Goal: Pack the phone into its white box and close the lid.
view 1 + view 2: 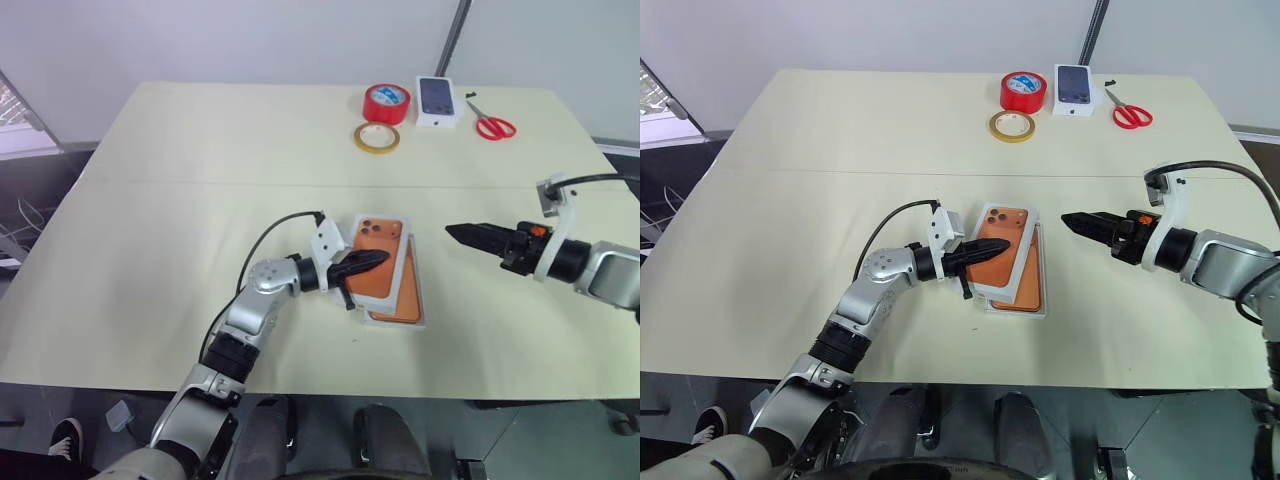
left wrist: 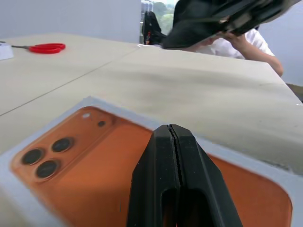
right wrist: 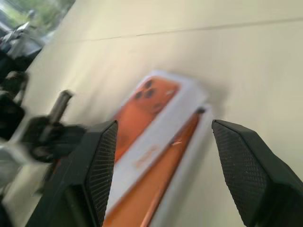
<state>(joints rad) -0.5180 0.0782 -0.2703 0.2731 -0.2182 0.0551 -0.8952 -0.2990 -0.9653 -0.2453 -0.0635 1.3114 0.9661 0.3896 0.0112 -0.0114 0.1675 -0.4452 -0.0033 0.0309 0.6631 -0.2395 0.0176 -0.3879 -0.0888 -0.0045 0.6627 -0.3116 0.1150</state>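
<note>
Phone (image 1: pixel 1029 283) lies in the white box (image 1: pixel 1042 305) near the middle of the table (image 1: pixel 790 200), its orange back showing along the side nearer the right arm. Over it sits the lid (image 1: pixel 1000 245), picture side up, skewed and not seated square, so it covers only part of the tray; whether its far edge rests on the box rim I cannot tell. Left gripper (image 1: pixel 1002 246) lies level across the lid's printed face with its jaws shut, apparently touching it. Right gripper (image 1: pixel 1072 222) hangs just beside the box, apart from it, jaws spread wide and holding nothing. Far across the table are red tape (image 1: pixel 1024 91), yellow tape (image 1: pixel 1011 126), a small white box (image 1: pixel 1073 88) and red scissors (image 1: pixel 1129 114).
</note>
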